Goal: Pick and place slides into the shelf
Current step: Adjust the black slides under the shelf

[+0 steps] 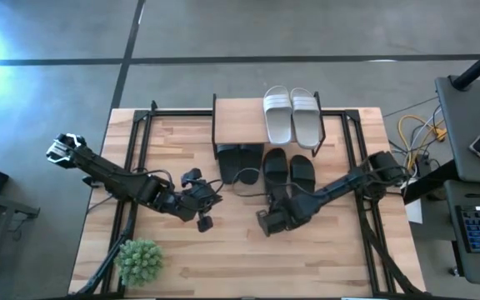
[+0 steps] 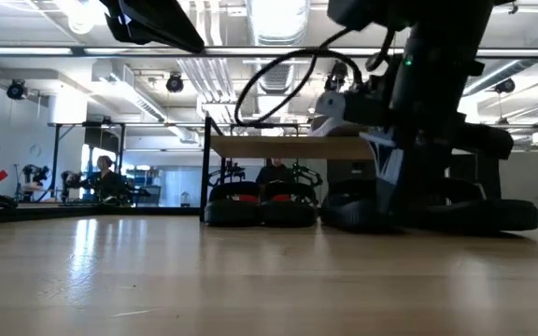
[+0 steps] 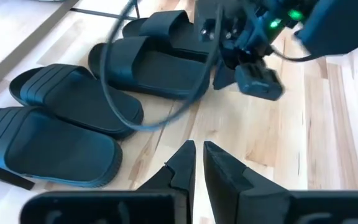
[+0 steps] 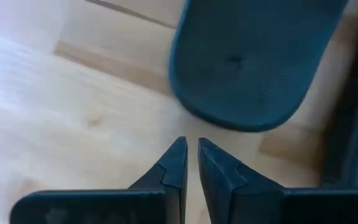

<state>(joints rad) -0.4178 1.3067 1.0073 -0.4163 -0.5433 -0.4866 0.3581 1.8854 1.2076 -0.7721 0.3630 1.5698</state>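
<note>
The shelf (image 1: 265,125) stands at the table's far middle, and two white slides (image 1: 277,115) (image 1: 307,117) lie on its top board. Two black slides (image 1: 238,162) lie side by side under its left half. Two more black slides (image 1: 275,167) (image 1: 302,171) lie in front of its right half. My left gripper (image 3: 197,155) is shut and empty, raised over the table near and left of the black slides (image 3: 73,99). My right gripper (image 4: 192,152) is shut and empty, just short of the heel of one black slide (image 4: 253,62).
A green bushy plant (image 1: 138,260) stands at the table's near left corner. Black frame rails (image 1: 136,158) run along both table sides. A cable (image 3: 123,93) loops over the slides in the left wrist view. The near middle of the table is bare wood (image 1: 248,258).
</note>
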